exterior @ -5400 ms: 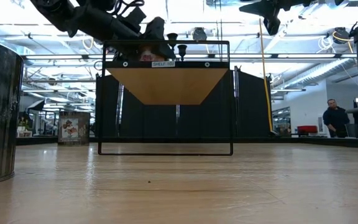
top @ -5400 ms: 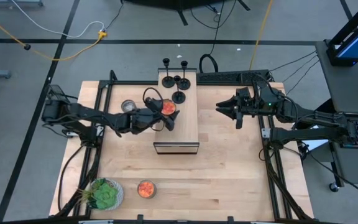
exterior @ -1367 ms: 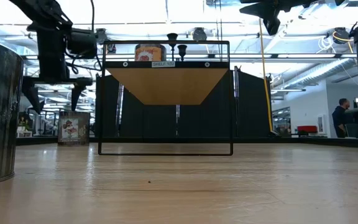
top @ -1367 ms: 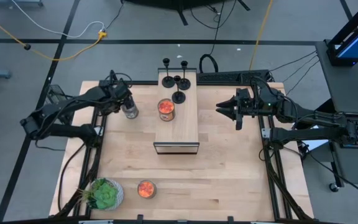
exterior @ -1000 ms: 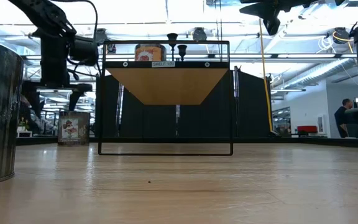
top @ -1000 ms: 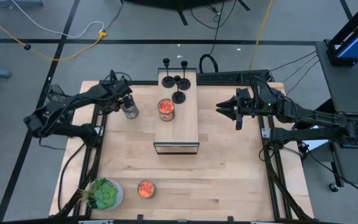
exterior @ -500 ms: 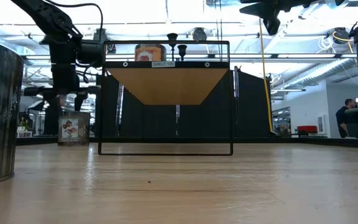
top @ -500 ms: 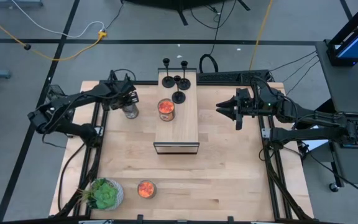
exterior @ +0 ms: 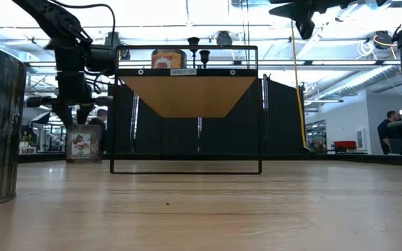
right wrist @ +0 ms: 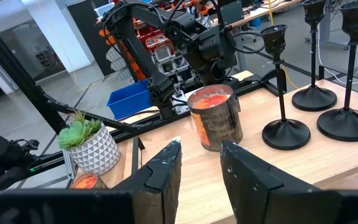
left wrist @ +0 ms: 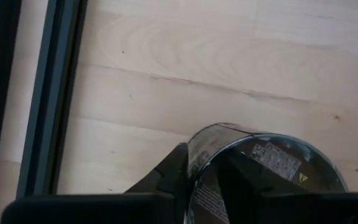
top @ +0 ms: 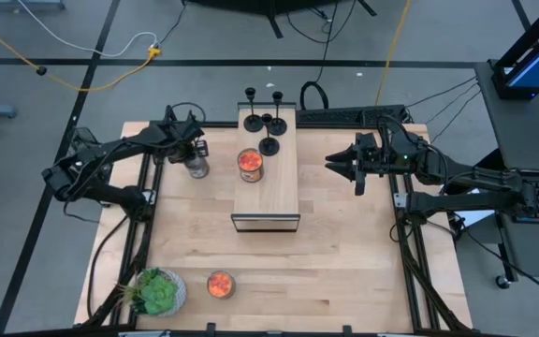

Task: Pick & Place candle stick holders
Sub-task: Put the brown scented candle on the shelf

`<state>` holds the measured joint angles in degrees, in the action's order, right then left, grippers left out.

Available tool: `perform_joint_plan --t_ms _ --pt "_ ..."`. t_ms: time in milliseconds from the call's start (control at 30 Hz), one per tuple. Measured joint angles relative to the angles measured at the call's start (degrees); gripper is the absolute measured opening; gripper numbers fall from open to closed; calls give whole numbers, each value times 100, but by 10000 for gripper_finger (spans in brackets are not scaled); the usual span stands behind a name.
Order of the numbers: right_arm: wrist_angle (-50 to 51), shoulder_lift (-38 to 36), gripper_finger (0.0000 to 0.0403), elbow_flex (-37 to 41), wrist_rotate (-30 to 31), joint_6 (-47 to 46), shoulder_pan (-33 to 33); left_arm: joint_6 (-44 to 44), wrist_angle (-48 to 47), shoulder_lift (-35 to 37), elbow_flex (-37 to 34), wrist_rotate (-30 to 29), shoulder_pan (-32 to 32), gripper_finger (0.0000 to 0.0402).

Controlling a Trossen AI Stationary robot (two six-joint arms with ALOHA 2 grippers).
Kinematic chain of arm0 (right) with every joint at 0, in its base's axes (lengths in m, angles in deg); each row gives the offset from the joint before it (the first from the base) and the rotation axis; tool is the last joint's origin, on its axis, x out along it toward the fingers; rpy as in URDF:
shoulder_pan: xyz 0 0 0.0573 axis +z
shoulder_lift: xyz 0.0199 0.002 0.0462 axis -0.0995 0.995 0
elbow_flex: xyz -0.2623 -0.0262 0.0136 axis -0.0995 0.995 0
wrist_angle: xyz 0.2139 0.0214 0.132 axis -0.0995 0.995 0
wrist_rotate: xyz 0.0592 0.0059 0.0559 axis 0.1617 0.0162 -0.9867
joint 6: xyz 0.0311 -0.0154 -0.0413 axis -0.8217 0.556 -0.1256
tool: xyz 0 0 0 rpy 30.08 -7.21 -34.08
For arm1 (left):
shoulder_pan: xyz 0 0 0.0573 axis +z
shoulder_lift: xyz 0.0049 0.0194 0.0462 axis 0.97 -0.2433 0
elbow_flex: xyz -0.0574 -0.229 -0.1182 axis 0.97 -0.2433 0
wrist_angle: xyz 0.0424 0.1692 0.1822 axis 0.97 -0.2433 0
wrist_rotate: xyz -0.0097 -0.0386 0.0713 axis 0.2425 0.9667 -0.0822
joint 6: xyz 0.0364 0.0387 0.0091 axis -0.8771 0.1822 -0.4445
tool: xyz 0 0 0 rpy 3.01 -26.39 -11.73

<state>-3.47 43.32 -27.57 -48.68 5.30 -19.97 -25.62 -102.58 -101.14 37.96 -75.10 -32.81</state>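
Left gripper [top: 195,154] has left the raised wooden shelf [top: 266,192] and now sits over the shiny metal can [top: 196,166] at far left, fingers closing on its rim. We see 3 black candle stick holders [top: 268,123] untouched at the shelf's far end. Right gripper [top: 337,164] hovers right of the shelf, fingers parted, empty.

Left gripper [top: 193,154] over silvery can [top: 196,166] by shelf's left side; fingertips visible at can rim in left wrist view, can [left wrist: 263,177] cut off by picture edge.
Candle stick holders [top: 268,124] at far end of shelf [top: 266,192]: cup shapes too small to tell from above; in right wrist view, two holders [right wrist: 347,74] cut off at top edge.
Low view: holder bases hidden behind shelf top [exterior: 187,71], only two stem tops [exterior: 199,51] showing.
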Motion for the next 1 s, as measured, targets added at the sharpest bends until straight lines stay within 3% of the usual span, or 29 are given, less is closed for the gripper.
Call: perform_joint_plan --t_ms 333,633,1000 --pt "0 1 105 0 0 0 -1 -265 -18 -9 -11 -60 0 8" --pt "0 1 105 0 2 0 -1 -399 -9 154 -24 -67 0 5" --pt "-2 0 105 0 2 0 -2 -388 -92 1186 -44 156 2 2"
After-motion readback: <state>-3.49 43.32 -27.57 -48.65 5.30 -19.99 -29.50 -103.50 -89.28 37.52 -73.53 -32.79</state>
